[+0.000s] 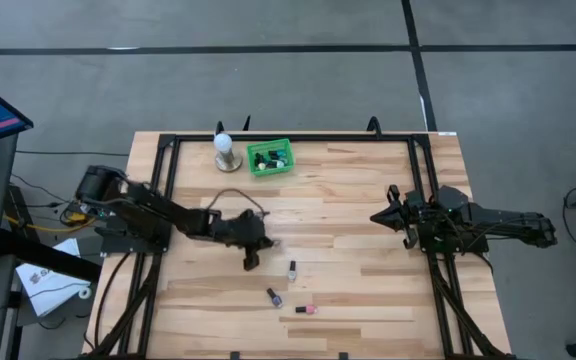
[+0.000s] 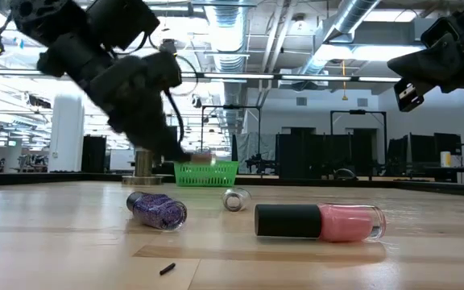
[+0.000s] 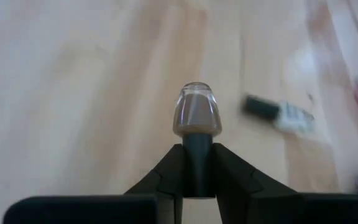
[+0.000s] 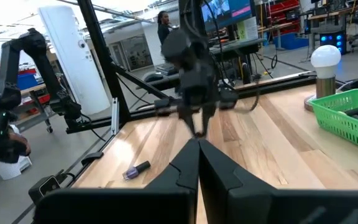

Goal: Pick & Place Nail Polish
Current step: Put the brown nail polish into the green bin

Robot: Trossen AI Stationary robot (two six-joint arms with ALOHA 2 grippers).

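My left gripper [image 1: 252, 258] is near the middle of the table, shut on a small taupe nail polish bottle [image 3: 197, 112] with a dark cap. Three more bottles lie on their sides on the wood toward the near edge: a pale one [image 1: 292, 269], a purple glitter one [image 1: 274, 297] and a pink one [image 1: 305, 310]. A green basket [image 1: 270, 158] at the far edge has several bottles in it. My right gripper [image 1: 378, 215] is shut and empty, above the table's right part. My left gripper pinches the taupe bottle's dark cap [image 3: 197, 155] between its two fingers. The fingers lie along the bottle, whose glass body [image 3: 197, 115] sticks out beyond the fingertips. The bottle looks clear of the wood.
A white bulb-shaped thing on a round base [image 1: 226, 150] stands left of the basket. A black frame [image 1: 168, 170] runs along the table's left, far and right sides. Bare wood lies between the loose bottles and the basket. A small dark speck [image 2: 166, 269] lies near the front edge.
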